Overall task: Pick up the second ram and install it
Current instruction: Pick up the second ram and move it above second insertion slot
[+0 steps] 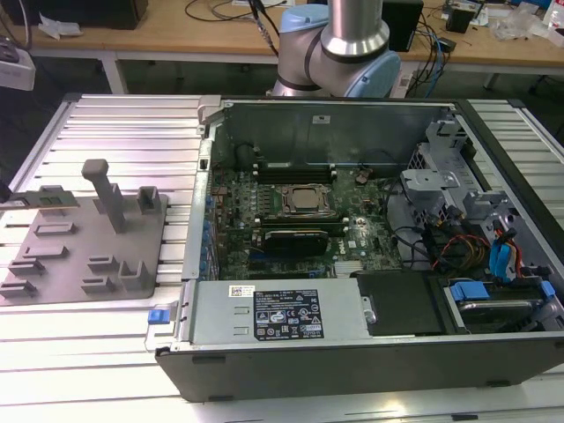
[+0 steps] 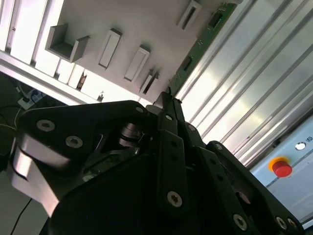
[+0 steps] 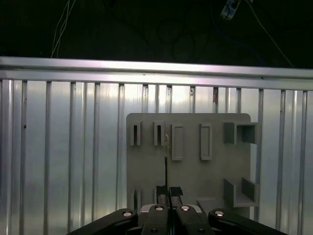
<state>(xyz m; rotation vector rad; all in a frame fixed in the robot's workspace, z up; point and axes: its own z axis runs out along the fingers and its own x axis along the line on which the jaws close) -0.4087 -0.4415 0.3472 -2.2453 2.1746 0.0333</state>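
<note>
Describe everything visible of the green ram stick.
The second ram is a thin, long, narrow green circuit board with small dark parts on its face. It stands on edge over the grey fixture plate, so the first wrist view shows it as a thin line. The end effector is shut on one end.

Black screw-studded tool (image 2: 167, 100); silver, pale-blue arm (image 1: 354, 40)
</note>
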